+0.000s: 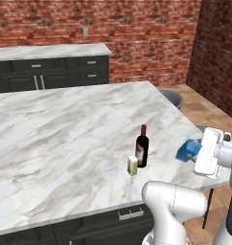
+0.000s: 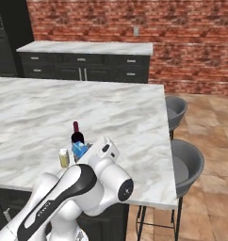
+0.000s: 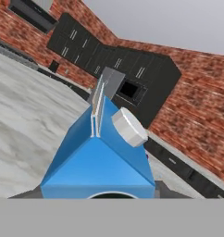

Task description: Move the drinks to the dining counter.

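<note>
carton (image 3: 97,162): blue, gable top, white round cap on one slope | place: in the air over the near right part of the island (image 1: 51,129), right of the bottle (image 1: 142,147) and jar (image 1: 132,165) | gripper (image 1: 197,152): clenched on the carton | bottle: dark, red cap, upright

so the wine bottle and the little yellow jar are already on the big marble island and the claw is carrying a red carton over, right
Not quite: the carton in the claw is blue, not red, as the hand view shows. The wine bottle and yellow jar do stand on the marble island.
</note>
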### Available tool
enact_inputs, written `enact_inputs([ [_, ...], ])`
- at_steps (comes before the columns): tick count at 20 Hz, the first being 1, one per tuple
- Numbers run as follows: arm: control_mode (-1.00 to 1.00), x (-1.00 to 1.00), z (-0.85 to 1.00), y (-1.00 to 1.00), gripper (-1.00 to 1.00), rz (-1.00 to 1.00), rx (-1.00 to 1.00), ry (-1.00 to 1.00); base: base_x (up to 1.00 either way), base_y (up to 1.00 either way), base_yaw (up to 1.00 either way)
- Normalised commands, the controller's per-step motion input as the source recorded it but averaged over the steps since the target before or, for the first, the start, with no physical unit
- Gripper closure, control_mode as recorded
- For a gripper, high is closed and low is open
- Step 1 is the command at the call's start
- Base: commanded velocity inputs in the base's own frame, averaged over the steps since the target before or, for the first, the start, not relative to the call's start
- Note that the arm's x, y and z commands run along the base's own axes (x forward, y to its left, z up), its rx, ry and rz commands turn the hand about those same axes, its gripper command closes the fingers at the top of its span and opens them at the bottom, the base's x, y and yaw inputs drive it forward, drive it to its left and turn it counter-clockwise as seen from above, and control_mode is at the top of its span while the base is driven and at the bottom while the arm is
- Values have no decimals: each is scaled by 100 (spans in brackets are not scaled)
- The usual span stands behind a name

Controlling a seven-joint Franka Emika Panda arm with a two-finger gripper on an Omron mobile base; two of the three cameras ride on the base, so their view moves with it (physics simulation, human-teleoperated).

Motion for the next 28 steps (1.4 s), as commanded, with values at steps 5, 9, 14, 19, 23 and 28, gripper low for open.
enact_inputs([
  [5, -100, 4, -4, 0, 100, 6, 0, 4, 0, 0, 0],
  [9, -100, 31, -3, 0, 100, 0, 0, 9, 0, 0, 0],
  [14, -100, 79, -32, 0, 100, 0, 0, 19, 0, 0, 0],
  [19, -100, 70, -46, -6, 100, 0, 2, 14, 0, 0, 0],
  [23, -100, 54, -41, -18, 100, 0, 14, 5, 0, 0, 0],
  [28, -100, 42, -33, -6, 100, 0, 13, 0, 0, 0, 0],
])
